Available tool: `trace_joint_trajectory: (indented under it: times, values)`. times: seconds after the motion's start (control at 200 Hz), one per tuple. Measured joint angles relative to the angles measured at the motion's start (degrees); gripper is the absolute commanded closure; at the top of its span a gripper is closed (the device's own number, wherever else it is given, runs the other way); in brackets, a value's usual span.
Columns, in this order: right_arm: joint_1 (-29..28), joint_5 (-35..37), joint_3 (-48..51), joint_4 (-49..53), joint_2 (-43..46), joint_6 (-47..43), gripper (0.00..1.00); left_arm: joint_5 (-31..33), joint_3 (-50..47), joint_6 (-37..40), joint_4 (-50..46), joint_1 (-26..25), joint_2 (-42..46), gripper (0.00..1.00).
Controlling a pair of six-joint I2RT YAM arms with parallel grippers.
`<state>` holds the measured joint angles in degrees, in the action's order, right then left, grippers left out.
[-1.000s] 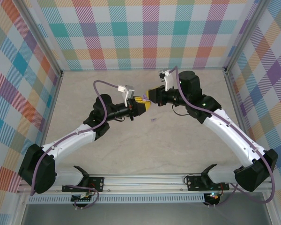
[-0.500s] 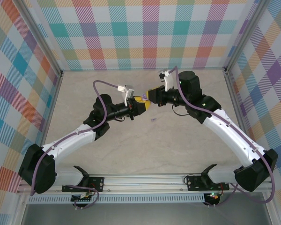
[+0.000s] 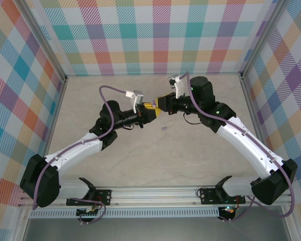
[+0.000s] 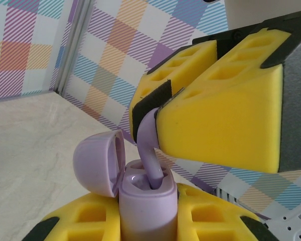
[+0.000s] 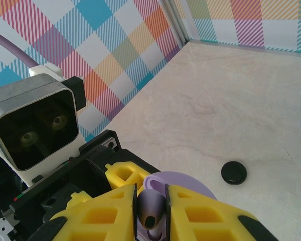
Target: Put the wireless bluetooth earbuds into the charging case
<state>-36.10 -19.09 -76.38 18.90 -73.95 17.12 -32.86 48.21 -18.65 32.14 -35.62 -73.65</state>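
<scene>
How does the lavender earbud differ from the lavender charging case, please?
The earbud is a slim stem, the charging case a wider rounded body with its lid open. The earbud is pinched in the right hand, the case in the left hand. The earbud reaches down into the upright case's open top. Both are pale lavender.

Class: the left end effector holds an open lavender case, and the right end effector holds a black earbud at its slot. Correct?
No: the left wrist view shows the earbud is lavender, not black. The left end effector does hold the open case, the right end effector the earbud.
</scene>
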Motion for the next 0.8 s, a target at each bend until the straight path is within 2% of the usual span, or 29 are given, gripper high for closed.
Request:
trace_joint_trajectory:
  times: [0.455, 0.805]
  values:
    - [-0.02, -0.55, 0.00, 1.05, 0.00, -0.92, 0.76, 0.83, 0.04, 0.00, -0.04, 0.00, 0.00, 0.80]
    - [-0.28, -1.88, -0.20, 2.97, -0.07, -1.60, 0.59, 0.33, 0.46, 0.02, -0.46, 0.00, -0.46, 0.80]
